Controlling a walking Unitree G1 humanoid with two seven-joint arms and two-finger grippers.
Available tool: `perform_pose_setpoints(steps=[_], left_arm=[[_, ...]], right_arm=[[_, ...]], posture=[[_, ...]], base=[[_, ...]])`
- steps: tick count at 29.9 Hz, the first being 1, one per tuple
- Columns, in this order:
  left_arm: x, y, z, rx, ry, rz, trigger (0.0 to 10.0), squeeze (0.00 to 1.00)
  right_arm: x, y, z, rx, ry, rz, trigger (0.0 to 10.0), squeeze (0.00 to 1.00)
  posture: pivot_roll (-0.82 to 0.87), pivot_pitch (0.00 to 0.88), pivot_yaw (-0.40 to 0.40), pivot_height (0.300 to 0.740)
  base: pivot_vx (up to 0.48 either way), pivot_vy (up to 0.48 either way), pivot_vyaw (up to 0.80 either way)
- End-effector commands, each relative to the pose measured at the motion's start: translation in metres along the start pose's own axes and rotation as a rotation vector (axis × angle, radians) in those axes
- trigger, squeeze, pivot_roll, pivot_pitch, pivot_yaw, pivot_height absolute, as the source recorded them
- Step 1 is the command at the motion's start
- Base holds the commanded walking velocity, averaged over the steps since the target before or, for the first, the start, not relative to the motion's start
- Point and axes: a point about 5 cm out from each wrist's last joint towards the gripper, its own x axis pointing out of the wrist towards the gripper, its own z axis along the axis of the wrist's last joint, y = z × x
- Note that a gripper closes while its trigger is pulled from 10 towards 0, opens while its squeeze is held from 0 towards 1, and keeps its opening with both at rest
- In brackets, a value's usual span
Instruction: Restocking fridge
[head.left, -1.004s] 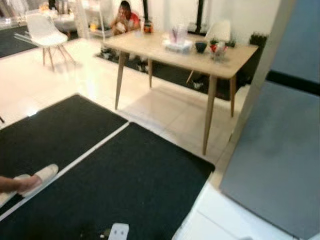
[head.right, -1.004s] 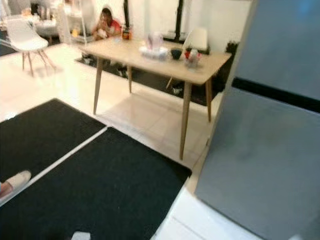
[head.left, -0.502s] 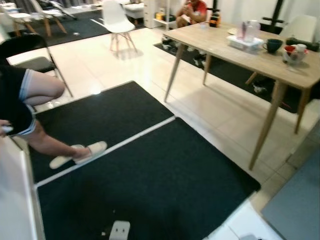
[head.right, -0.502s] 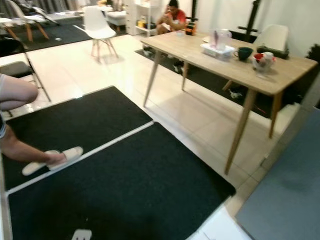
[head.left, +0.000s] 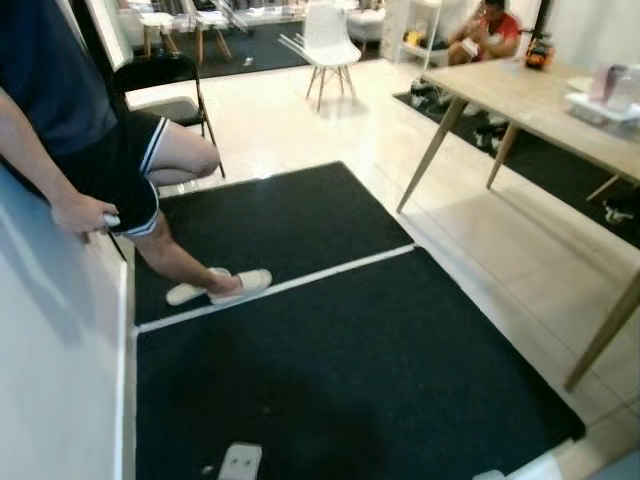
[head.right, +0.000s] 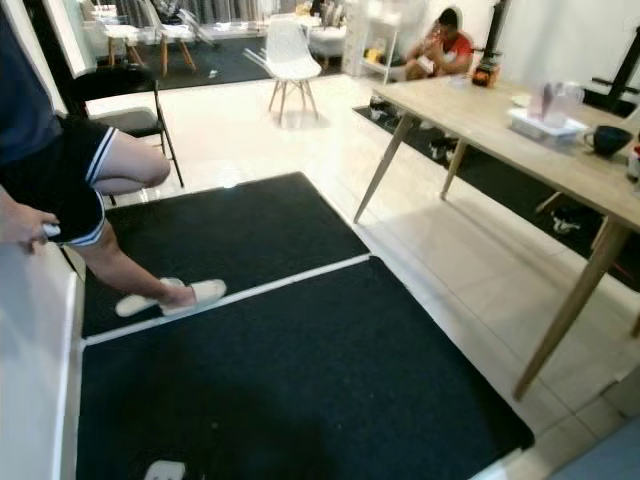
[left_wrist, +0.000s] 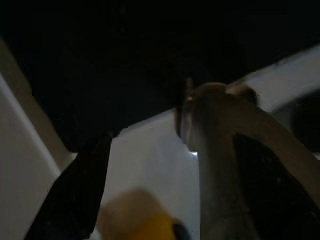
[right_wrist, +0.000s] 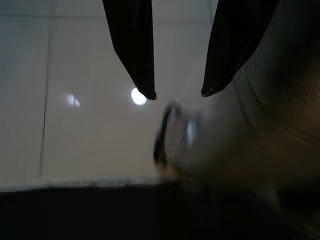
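At the left edge of the eye views a person (head.left: 70, 120) in dark shorts leans on a white surface (head.left: 50, 370), one foot in a pale slipper (head.right: 170, 297) on the black mat (head.right: 280, 380). Right of centre stretches the cream tiled floor (head.left: 500, 270); a white chair (head.right: 288, 55) stands at the top middle, and a wooden table (head.right: 520, 140) fills the upper right, a seated person (head.right: 447, 45) behind it. The right eye view alone takes in a dark cup (head.right: 607, 139) on that table. The left wrist view is dim, with a yellow blurred object (left_wrist: 137, 217) low in the frame; the left gripper's finger spacing cannot be told. In the right wrist view the right gripper (right_wrist: 177, 92) hangs over pale floor, fingers (right_wrist: 132, 45) apart and empty. The fridge cannot be made out.
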Motion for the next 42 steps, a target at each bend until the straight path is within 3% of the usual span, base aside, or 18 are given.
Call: perform_pose_setpoints(steps=[1,15,30,42], left_arm=[[-0.0019,-0.0047,-0.0171,-0.008,0.062,-0.012,10.0,0.00],[-0.0018,-0.0049,-0.0166,-0.010,0.057,-0.013,10.0,0.00],[-0.0018,-0.0052,-0.0164,0.006,0.058,-0.022,10.0,0.00],[-0.0018,-0.0056,-0.0172,0.008,0.065,-0.024,10.0,0.00]], right_arm=[[-0.0016,-0.0030,-0.0033,-0.003,0.012,-0.004,10.0,0.00],[-0.0017,-0.0037,-0.0024,-0.027,0.006,-0.015,10.0,0.00],[-0.0013,-0.0027,-0.0013,-0.021,-0.002,-0.010,10.0,0.00],[-0.0012,-0.0020,-0.0014,-0.022,-0.002,-0.003,10.0,0.00]], posture=[[-0.10,0.000,-0.013,0.740],[-0.10,0.000,-0.016,0.740],[-0.10,0.000,-0.015,0.740],[-0.10,0.000,-0.015,0.740]], base=[[0.000,0.000,0.80],[0.000,0.000,0.79],[0.000,0.000,0.00],[0.296,0.000,0.00]])
